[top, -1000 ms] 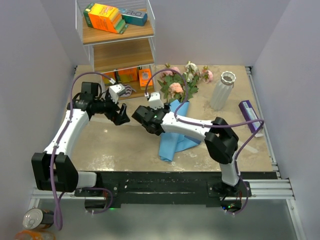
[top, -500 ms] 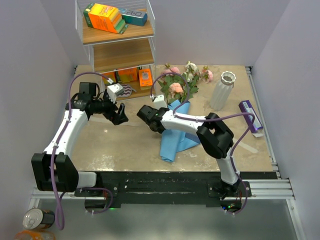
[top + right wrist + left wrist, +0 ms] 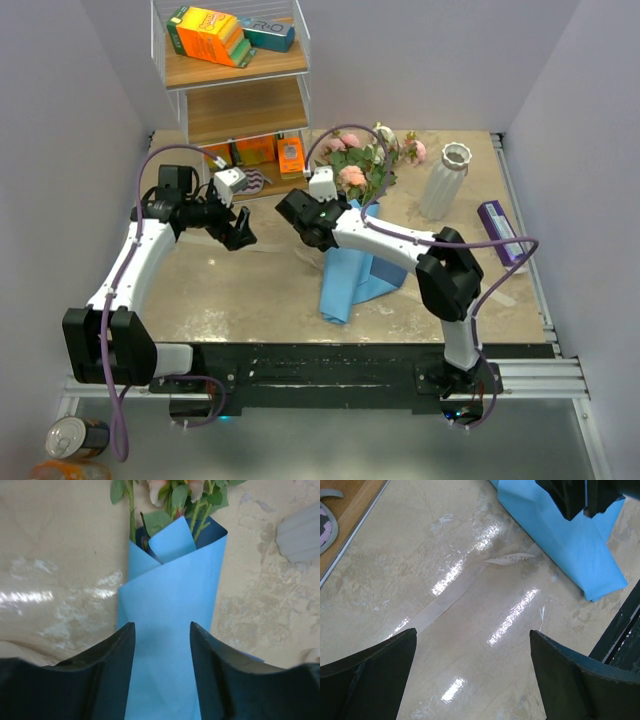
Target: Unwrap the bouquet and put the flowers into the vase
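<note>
the bouquet lies flat mid-table, blue paper folded round the stems, flowers spilling out at the far end toward the shelf; the wrap is not yet off

a pale ribbon lies loose on the table, one end by the paper

the right gripper hangs over the upper part of the wrap, jaws partly apart with nothing between them; i cannot tell if the tips touch the paper

the left gripper hovers left of the bouquet, jaws wide and empty

the vase stands upright at the far right, near the blooms but apart from them

risks, as i judge them: the paper lies flat on a glossy top, so a pinch may slip off or catch stems along with the fold; then a pull would drag the whole bunch instead of opening it, maybe into the narrow vase, which looks easy to tip
</note>
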Available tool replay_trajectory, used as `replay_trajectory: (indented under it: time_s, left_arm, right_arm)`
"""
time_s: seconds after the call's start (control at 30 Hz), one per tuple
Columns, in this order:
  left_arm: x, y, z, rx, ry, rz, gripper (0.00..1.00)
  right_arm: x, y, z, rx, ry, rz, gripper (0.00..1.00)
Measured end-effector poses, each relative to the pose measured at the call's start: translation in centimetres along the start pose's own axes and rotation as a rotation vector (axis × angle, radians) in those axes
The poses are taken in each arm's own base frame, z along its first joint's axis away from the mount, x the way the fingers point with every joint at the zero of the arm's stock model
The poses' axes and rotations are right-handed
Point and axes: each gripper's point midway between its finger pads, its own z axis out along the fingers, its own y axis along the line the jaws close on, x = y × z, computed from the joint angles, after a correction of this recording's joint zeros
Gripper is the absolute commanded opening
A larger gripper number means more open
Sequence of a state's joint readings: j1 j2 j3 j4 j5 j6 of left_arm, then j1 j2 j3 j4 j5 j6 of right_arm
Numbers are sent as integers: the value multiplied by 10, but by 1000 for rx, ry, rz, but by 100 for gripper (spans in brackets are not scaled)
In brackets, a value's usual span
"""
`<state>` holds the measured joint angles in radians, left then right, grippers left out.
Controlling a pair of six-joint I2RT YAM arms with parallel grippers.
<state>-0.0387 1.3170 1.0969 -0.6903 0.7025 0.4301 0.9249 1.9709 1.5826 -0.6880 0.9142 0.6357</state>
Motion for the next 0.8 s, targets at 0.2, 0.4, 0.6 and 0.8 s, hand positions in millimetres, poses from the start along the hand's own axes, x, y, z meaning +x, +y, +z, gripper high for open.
replay_trajectory:
  time_s: [0.2, 0.4, 0.6, 0.8]
  left_arm:
    - [7, -2, 2, 7, 11, -1, 99]
    - [12, -2, 4, 12, 20, 11, 99]
    - [16, -3, 5, 16, 26, 12, 99]
    - [16, -2, 5, 15, 25, 20, 99]
  right_arm:
    - [-35, 7, 20, 10, 0, 98, 66]
    - [-18, 25, 50, 49, 69, 63, 64]
    - [15, 26, 62, 101, 148, 1, 60]
    - [21, 19, 62, 121, 166, 1, 55]
